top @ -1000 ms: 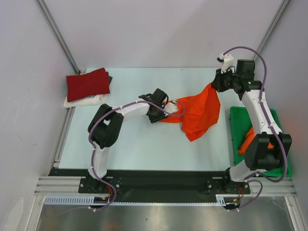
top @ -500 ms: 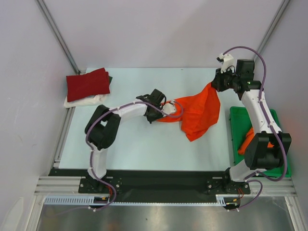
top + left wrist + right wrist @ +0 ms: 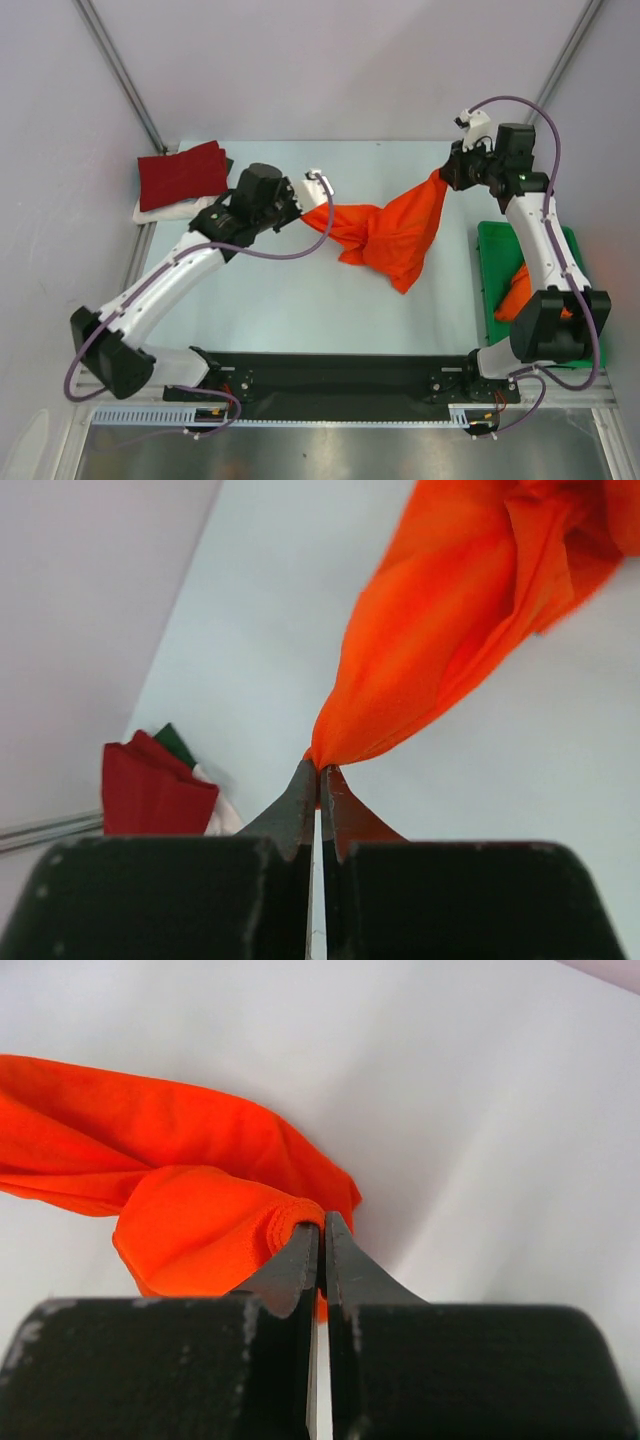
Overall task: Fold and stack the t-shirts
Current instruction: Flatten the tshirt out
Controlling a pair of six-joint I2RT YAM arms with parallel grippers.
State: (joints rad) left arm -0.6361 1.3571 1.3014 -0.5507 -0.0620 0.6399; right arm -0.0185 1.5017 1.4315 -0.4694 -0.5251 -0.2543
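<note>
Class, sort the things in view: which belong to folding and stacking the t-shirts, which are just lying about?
Job: lifted orange t-shirt; folded dark red t-shirt; white t-shirt beneath it; orange cloth in the green bin.
Lying about: the green bin.

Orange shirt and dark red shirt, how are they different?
The orange t-shirt is bunched and stretched, pinched by the left jaws and right jaws; the dark red t-shirt is folded flat, untouched. The orange t-shirt is over mid-table; the dark red t-shirt sits on a white t-shirt at the far-left corner. Both are plain cloth.
</note>
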